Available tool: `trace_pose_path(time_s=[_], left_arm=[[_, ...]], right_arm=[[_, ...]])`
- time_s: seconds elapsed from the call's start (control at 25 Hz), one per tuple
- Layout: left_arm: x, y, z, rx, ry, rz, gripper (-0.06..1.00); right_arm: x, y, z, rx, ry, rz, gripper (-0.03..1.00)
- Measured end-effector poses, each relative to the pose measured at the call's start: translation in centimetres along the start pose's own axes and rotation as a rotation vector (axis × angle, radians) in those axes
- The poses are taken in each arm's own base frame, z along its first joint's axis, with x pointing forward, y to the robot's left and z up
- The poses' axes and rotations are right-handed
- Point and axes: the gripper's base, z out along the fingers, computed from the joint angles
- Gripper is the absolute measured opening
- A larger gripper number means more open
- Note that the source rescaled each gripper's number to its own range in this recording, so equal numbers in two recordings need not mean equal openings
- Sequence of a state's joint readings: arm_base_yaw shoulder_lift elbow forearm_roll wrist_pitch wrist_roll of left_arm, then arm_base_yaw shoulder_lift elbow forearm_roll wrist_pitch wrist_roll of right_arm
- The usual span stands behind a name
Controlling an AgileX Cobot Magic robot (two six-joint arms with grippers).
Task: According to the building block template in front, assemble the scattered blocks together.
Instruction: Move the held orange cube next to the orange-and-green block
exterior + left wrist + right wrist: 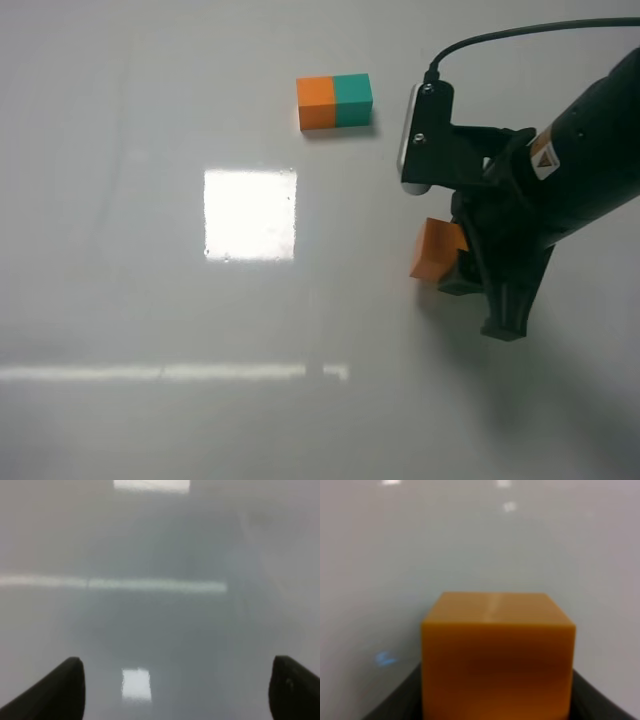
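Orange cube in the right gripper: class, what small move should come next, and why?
Probably lower the orange cube onto the table below the building block template in the high view, leaving room to its right. The right gripper is clamped on it, the template puts orange left of teal, and no loose teal cube shows in any view.

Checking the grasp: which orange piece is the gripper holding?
The single orange cube, in the right gripper; the other orange is joined to teal in the bar, lying free.
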State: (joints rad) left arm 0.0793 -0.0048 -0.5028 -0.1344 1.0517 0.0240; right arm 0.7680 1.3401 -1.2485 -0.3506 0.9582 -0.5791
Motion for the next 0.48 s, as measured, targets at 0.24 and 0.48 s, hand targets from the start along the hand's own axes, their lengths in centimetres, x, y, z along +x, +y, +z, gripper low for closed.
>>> trace_pose_path(time_s=[0.24, 0.48], left_arm=[[0.0, 0.0, 0.0, 0.0, 0.0, 0.0, 0.0], [0.0, 0.0, 0.0, 0.0, 0.0, 0.0, 0.0]], right_arm=[[-6.3, -0.2, 1.3, 0.017, -0.028, -0.146, 0.0], [-8.0, -0.7, 2.8, 0.027, -0.052, -0.205, 0.0]])
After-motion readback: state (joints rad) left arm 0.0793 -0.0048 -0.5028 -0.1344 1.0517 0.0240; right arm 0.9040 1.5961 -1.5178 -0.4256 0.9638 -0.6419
